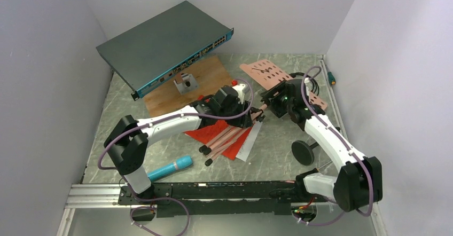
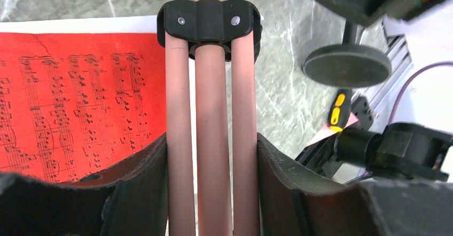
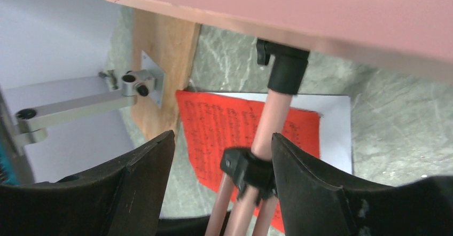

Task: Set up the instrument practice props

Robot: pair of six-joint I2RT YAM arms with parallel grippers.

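The salmon-pink music stand lies tilted across the table, its perforated plate [image 1: 267, 74] at the back and its folded tripod legs [image 1: 227, 139] pointing forward. My left gripper [image 1: 250, 117] is shut on the three leg tubes [image 2: 212, 140], just below the black collar [image 2: 208, 22]. My right gripper [image 3: 224, 182] straddles that collar [image 3: 251, 174] and the pole [image 3: 275, 118]. Its jaws are open: the collar rests against the right finger [image 3: 315, 185], with a gap on the left. Red sheet music [image 1: 209, 132] and a white page [image 1: 250, 144] lie underneath. A cyan microphone [image 1: 170, 168] lies front left. The black mic stand [image 1: 303, 152] is front right.
A dark grey network switch [image 1: 165, 46] leans at the back left over a wooden board [image 1: 205, 78] with a metal bracket [image 1: 186, 82]. Grey walls close in on three sides. An orange-tipped tool [image 1: 332, 77] lies along the right edge. The arms' rail [image 1: 213, 190] runs along the front.
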